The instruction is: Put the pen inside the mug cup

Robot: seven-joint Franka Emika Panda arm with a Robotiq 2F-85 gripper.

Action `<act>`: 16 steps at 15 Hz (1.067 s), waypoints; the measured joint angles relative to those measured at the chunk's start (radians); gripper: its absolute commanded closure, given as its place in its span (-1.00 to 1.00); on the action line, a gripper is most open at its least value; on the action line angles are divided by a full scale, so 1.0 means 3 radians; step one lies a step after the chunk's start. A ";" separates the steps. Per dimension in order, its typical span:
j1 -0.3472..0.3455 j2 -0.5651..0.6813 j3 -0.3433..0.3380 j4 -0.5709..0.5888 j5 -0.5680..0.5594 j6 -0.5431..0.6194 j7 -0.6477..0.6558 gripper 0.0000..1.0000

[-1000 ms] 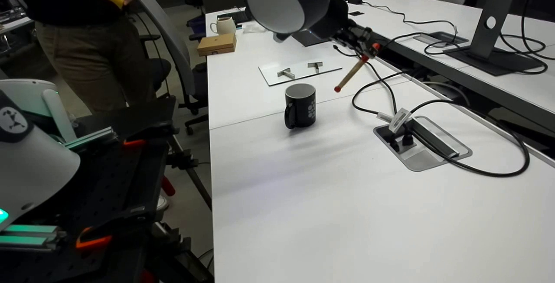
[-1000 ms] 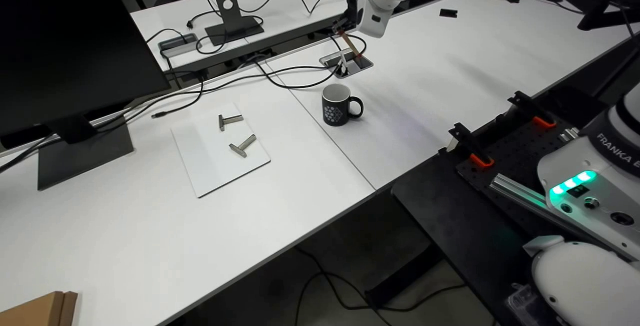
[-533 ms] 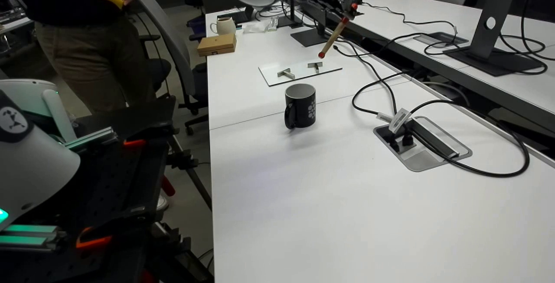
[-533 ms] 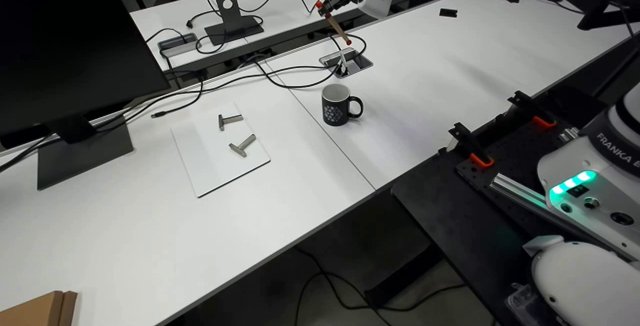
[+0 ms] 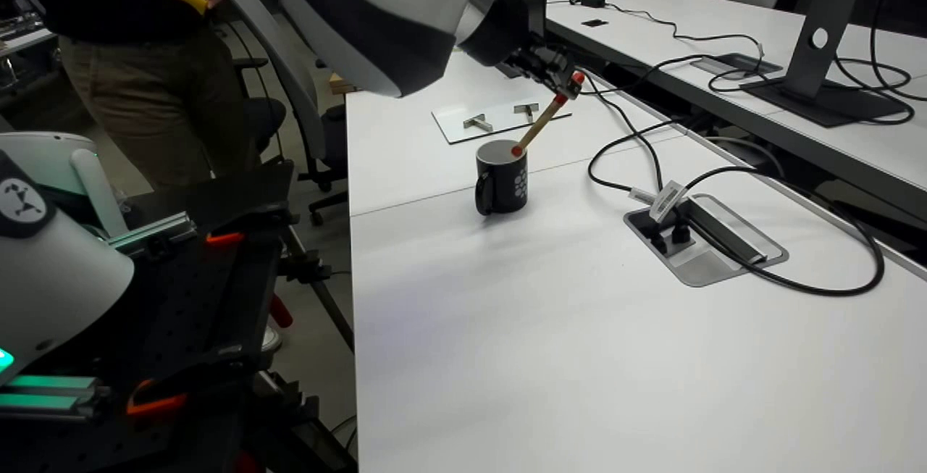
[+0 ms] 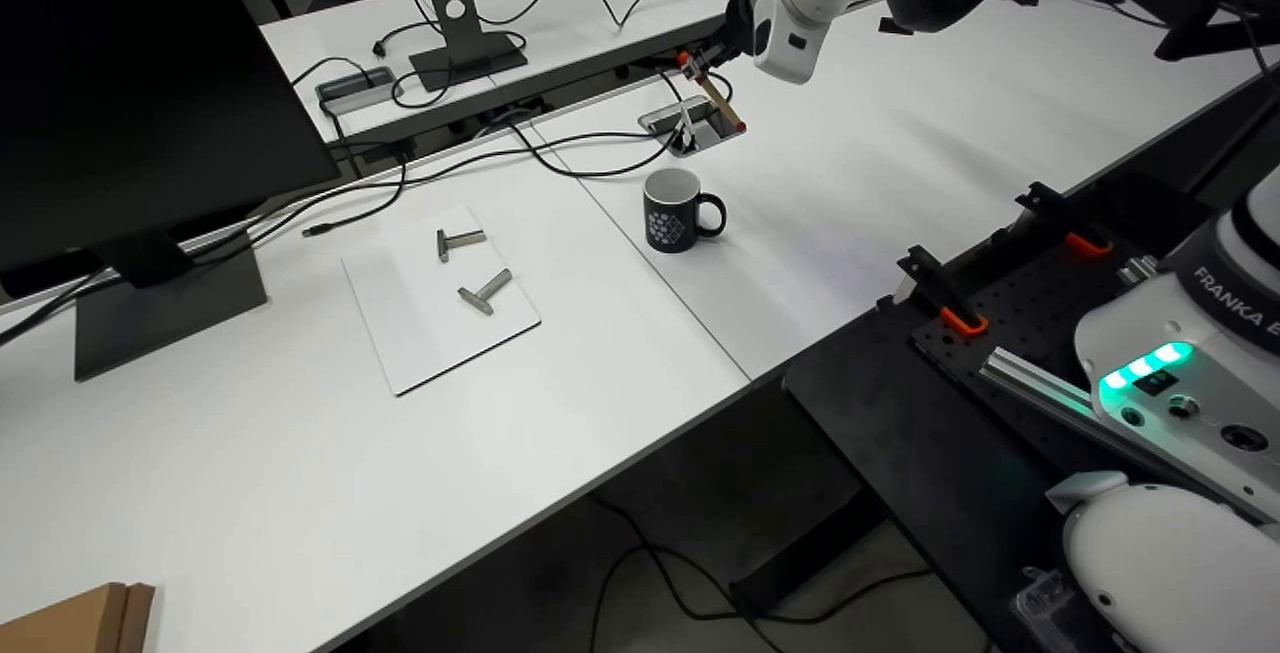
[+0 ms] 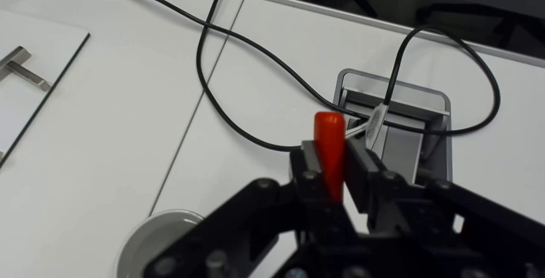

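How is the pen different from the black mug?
The pen is a thin stick, while the mug is a squat, round cup. The pen is tan with red ends; the mug is black outside with pale markings. The tool holds the pen tilted in the air; the mug stands upright on the white table. Both have more than one colour.

One black cylindrical mug with pale dots [image 5: 502, 187], one slim tan pen with red ends [image 5: 539, 124], two T-shaped grey metal pieces [image 6: 488, 289], one thin white rectangular board [image 6: 430, 343] and two grey rectangular socket plates [image 5: 704, 269].
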 measured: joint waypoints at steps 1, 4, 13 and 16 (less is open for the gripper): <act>0.0012 0.0022 -0.0027 -0.0011 0.0000 -0.0010 -0.0013 0.89; 0.0079 0.0047 -0.0111 -0.0025 0.0000 -0.0083 -0.0020 0.89; 0.1286 -0.0605 -0.1068 0.0173 0.0008 -0.0104 0.0916 0.89; 0.1495 -0.0701 -0.1176 0.0212 0.0000 -0.0030 0.1055 0.89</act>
